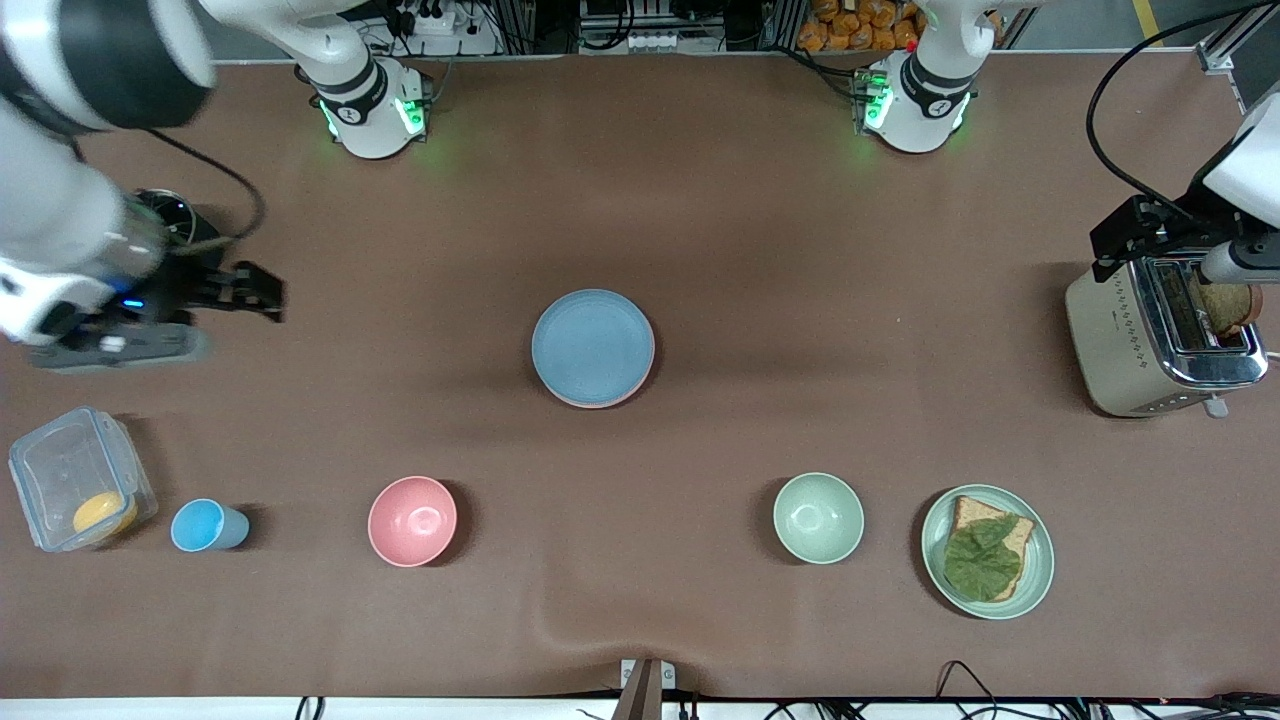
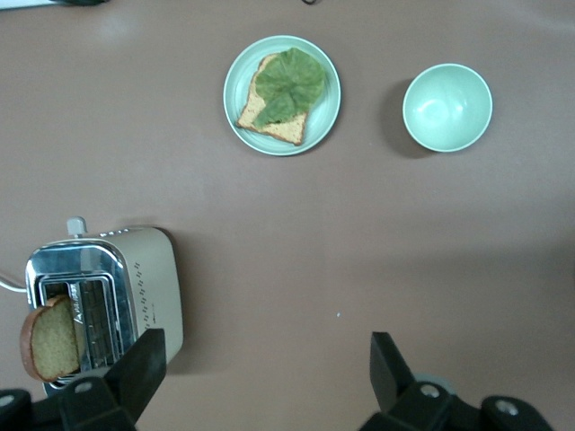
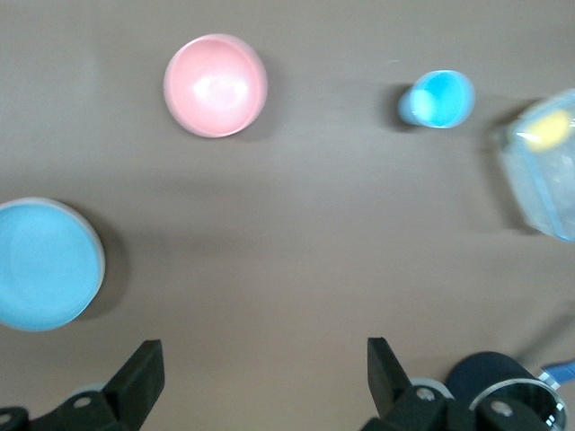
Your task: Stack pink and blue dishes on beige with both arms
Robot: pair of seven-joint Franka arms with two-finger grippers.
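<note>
- The blue plate (image 1: 592, 345) tops the stack at the table's middle, a pink plate (image 1: 612, 399) edge showing beneath.
- The right gripper (image 1: 258, 293) hangs wide open, empty, over the right arm's end.
- The left gripper (image 2: 263, 370) hangs wide open, empty, beside the toaster (image 1: 1160, 335).

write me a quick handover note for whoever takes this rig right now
Left gripper: open, empty, up over the toaster end.
Right gripper: open, empty, up over its own end of the table, short of the blue cup.
Stack mid-table: blue plate on top, pink rim under it. No beige plate shows; it may lie beneath.
Done: stacking looks finished.
Left: confirm beige at the bottom.
</note>
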